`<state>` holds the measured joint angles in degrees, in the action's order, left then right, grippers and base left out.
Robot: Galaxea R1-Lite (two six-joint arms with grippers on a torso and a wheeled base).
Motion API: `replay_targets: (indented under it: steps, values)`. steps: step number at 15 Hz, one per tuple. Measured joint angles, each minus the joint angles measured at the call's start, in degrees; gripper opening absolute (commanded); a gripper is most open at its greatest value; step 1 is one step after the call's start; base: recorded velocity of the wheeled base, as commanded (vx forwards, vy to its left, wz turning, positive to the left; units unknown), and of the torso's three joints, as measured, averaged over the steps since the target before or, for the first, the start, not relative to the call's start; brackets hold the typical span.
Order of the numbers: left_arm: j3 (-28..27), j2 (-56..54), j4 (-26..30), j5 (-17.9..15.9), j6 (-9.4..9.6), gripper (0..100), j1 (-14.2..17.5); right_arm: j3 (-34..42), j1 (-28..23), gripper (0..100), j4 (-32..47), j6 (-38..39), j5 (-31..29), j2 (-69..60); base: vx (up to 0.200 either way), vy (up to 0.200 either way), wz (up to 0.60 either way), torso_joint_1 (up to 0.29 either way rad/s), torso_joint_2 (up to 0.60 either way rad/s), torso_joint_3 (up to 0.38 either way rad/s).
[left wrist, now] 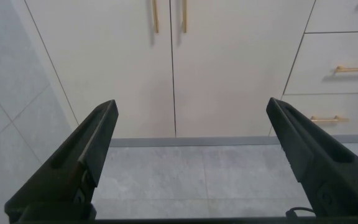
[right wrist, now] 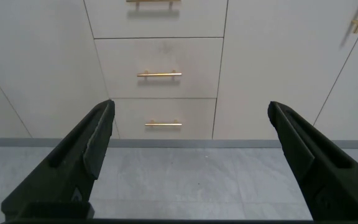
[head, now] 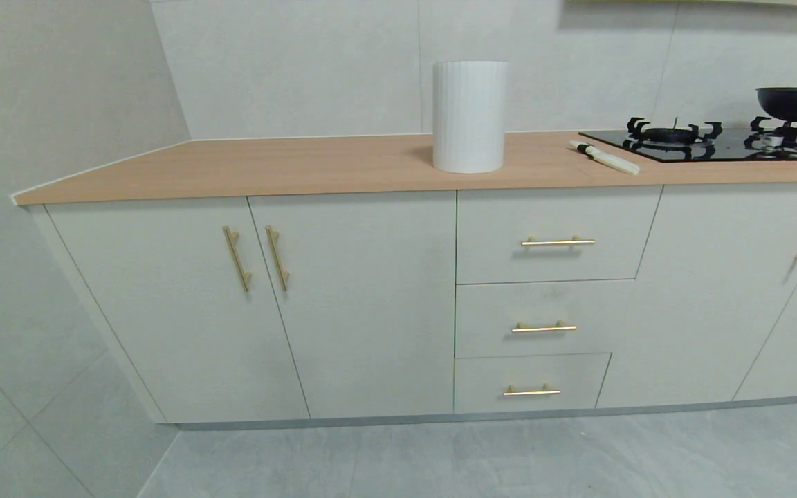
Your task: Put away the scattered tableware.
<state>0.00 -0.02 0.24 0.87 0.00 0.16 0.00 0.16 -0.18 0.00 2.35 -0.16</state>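
A white ribbed cylindrical holder (head: 470,116) stands upright on the wooden countertop (head: 288,166). A white-handled utensil (head: 605,157) lies flat on the counter to its right, beside the stove. My left gripper (left wrist: 191,109) is open and empty, held low over the floor facing the double cabinet doors (left wrist: 166,62). My right gripper (right wrist: 191,109) is open and empty too, low in front of the drawers (right wrist: 159,74).
A black gas hob (head: 717,142) with a dark pan (head: 796,102) sits at the counter's right end. Three drawers with gold handles (head: 556,242) are stacked below the holder. Cabinet doors (head: 260,304) lie to the left, a tiled wall at far left, grey floor (head: 481,456) below.
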Motion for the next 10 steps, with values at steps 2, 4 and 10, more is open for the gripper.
replay_targets:
  steps: [2, 4, 10]
  values:
    - [0.00, 0.00, 0.02, 0.00, -0.05, 100, 0.00, 0.00, 0.00, 100, 0.02, 0.05, -0.01, 0.02, 0.200, 0.000, 0.00, 0.002, 0.00, -0.002]
    - [0.00, 0.00, 0.02, 0.00, -0.05, 100, 0.00, 0.00, 0.00, 100, 0.00, 0.16, -0.01, 0.02, 0.200, 0.000, 0.00, 0.000, 0.00, 0.014]
    - [0.00, 0.00, 0.02, 0.00, -0.07, 100, 0.00, 0.00, 0.00, 100, 0.05, 0.18, 0.00, 0.02, 0.200, 0.000, 0.00, 0.003, 0.00, 0.002]
